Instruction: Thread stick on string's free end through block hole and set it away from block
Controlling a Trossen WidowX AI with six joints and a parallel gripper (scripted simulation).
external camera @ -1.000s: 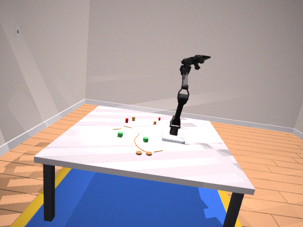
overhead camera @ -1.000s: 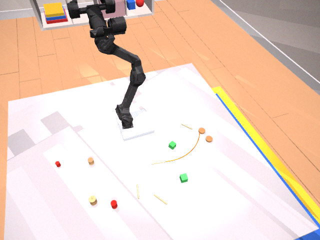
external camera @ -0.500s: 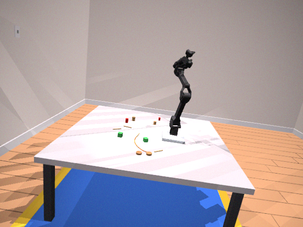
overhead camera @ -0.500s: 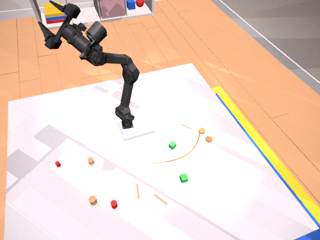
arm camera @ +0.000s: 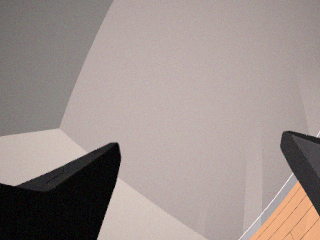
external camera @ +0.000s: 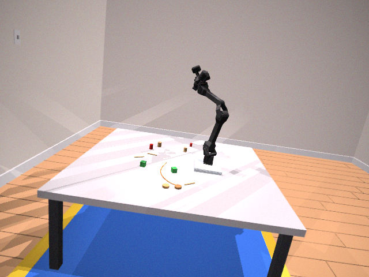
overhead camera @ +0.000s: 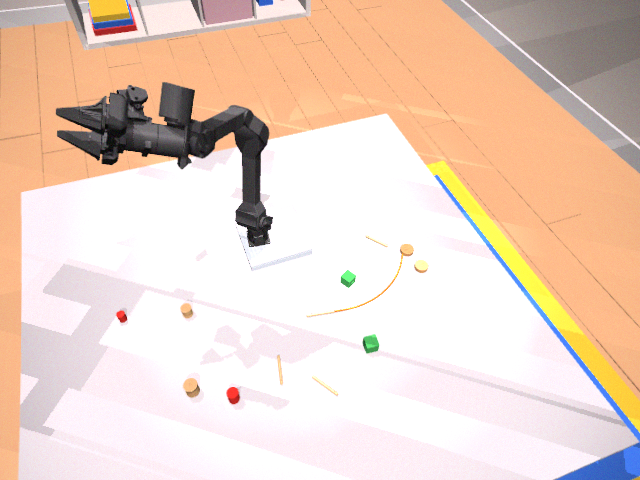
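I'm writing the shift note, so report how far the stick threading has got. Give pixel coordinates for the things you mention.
Done: nothing visible; the string [overhead camera: 386, 291] [external camera: 161, 173] lies beside the green blocks, through neither.
In hand: nothing; the tool [overhead camera: 57, 122] [arm camera: 202, 146] is open, high above the table [overhead camera: 465, 320] [external camera: 125, 190].
Left: pickup, threading, pulling through, setting down.

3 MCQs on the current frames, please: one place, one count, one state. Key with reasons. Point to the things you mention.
1. Where does the string's stick end lie?
A) on the white base plate
B) on the table, away from both green blocks
C) between the fingers

2. How many red cylinders are on the table?
A) one
B) two
C) four

3. How do the fingers stand?
A) apart, holding nothing
B) shut on a stick
C) closed together

Key:
1 B: the orange string [overhead camera: 388, 290] [external camera: 161, 172] ends in a thin stick [overhead camera: 319, 314] on the table [overhead camera: 465, 330] [external camera: 119, 184], clear of both green blocks.
2 B: one red cylinder [overhead camera: 233, 395] [external camera: 151, 146], one smaller [overhead camera: 121, 316] [external camera: 191, 144].
3 A: the wrist view shows a wide gap between the fingers.
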